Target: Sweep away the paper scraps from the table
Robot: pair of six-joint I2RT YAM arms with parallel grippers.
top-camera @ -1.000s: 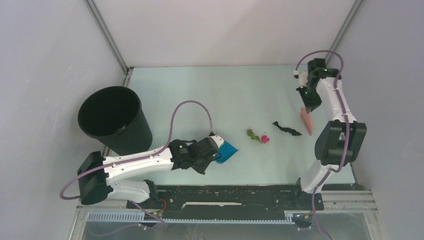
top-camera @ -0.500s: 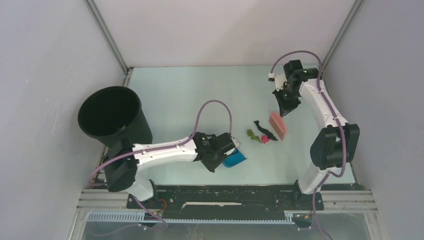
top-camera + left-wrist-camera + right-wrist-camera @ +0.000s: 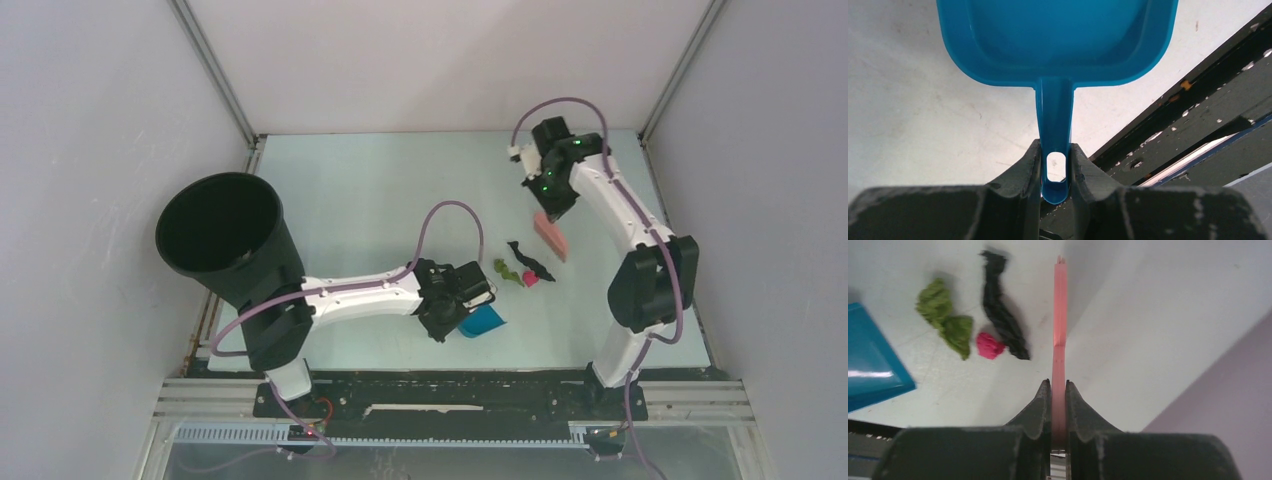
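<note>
On the mint-green table [image 3: 380,200], a green scrap [image 3: 506,270], a magenta scrap [image 3: 531,280] and a long black scrap [image 3: 530,262] lie close together right of centre. They also show in the right wrist view: green scrap [image 3: 945,317], magenta scrap [image 3: 989,345], black scrap [image 3: 1000,310]. My right gripper [image 3: 1058,385] is shut on the pink brush [image 3: 1060,315], which stands just right of the black scrap; in the top view the brush [image 3: 551,235] is beside the scraps. My left gripper [image 3: 1055,150] is shut on the handle of the blue dustpan [image 3: 1058,40]; the dustpan [image 3: 481,321] sits just left of and nearer than the scraps.
A black bin [image 3: 225,240] stands at the table's left side. A black rail [image 3: 450,390] runs along the near edge. Grey walls close in the left, right and back sides.
My left arm has carried the dustpan rightward toward the scraps. My right arm has swung left with the brush, pushing the black scrap left toward the green and magenta ones.
</note>
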